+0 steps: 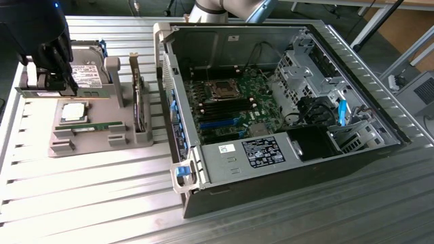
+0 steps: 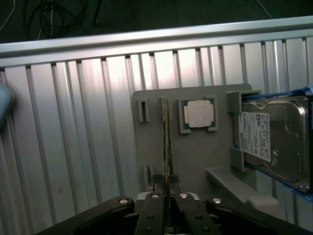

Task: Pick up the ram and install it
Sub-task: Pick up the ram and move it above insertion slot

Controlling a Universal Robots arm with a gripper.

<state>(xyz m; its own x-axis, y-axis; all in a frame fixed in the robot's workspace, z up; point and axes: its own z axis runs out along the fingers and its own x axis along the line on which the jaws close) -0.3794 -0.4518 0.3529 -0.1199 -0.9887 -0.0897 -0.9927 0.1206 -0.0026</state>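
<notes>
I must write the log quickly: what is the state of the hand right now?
Hand: closed, holding the green memory stick.

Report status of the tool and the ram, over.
Tool shut on ram, held above tray. Twin sits in tray slot. Upright card stands between ram and open case.

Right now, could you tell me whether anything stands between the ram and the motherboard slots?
Yes. The gripper holds the ram at the grey holder; the upright card and the open case's wall stand between it and the memory slots.
</notes>
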